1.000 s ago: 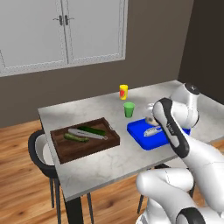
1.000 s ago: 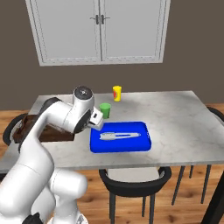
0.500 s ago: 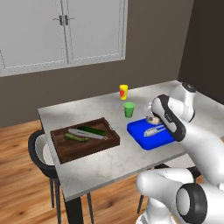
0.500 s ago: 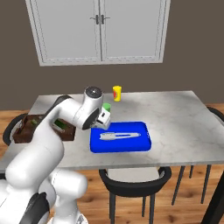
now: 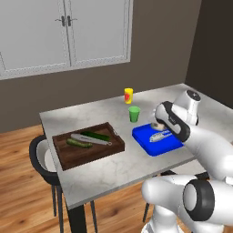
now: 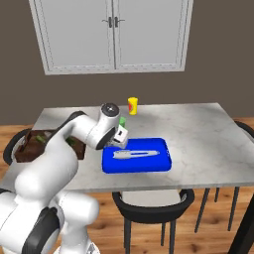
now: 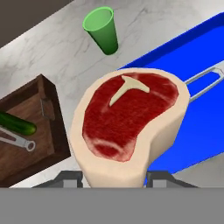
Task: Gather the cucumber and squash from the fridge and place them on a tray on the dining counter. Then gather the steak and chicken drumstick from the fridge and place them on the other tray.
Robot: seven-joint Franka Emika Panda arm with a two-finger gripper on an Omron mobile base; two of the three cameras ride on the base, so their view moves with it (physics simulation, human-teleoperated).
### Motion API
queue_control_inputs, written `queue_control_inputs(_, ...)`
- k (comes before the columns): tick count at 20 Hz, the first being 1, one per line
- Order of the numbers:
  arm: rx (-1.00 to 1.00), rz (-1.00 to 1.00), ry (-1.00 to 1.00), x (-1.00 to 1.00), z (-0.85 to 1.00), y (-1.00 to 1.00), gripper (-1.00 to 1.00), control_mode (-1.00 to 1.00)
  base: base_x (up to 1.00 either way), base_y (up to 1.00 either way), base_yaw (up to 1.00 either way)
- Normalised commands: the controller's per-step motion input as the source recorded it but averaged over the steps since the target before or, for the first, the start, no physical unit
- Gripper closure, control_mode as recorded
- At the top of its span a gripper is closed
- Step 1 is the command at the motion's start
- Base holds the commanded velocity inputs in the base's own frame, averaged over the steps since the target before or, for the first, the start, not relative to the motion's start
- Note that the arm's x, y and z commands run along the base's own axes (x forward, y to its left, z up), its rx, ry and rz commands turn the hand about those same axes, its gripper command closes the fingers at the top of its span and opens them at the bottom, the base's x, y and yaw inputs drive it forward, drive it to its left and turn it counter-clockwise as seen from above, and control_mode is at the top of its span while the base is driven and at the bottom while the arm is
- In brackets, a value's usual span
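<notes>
My gripper [image 7: 114, 179] is shut on the steak [image 7: 131, 127], a thick red chunk with a cream rim. It hangs just above the left end of the blue other tray [image 5: 157, 141], as the left base view shows the gripper [image 5: 159, 124]. A silver utensil [image 6: 135, 154] lies in that tray [image 6: 144, 163]. The brown wooden tray [image 5: 73, 157] holds the dark cucumber [image 5: 94, 135], the lighter green squash [image 5: 78, 144] and a silver utensil. Both trays sit on the marble dining counter [image 5: 104, 175]. The fridge and chicken drumstick are out of view.
A green cup [image 5: 134, 113] stands just behind the blue tray, close to the hand, and a yellow bottle [image 5: 129, 95] stands farther back. Black chairs [image 6: 151, 203] are tucked under the counter's sides. White cabinet doors [image 6: 114, 34] line the back wall.
The arm has barely moved the steak, still over the blue tray's left end. The grip has not changed.
</notes>
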Motion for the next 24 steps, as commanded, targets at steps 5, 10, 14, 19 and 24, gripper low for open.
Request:
queue_control_inputs(5, 0.0, 0.0, 0.0, 0.42, -0.1, -0.02, 1.0, -1.0, 0.0, 0.0, 0.0)
queue_control_inputs(10, 0.0, 0.0, 0.09, 0.28, -0.21, -0.1, 1.0, -1.0, 0.0, 0.0, 0.0)
queue_control_inputs(14, 0.0, 0.0, 0.1, 0.23, -0.25, -0.08, 1.0, -1.0, 0.0, 0.0, 0.0)
queue_control_inputs(19, 0.0, 0.0, 0.04, 0.24, -0.23, -0.09, 1.0, -1.0, 0.0, 0.0, 0.0)
queue_control_inputs(24, 0.0, 0.0, 0.0, 0.2, -0.19, -0.13, 1.0, -1.0, 0.0, 0.0, 0.0)
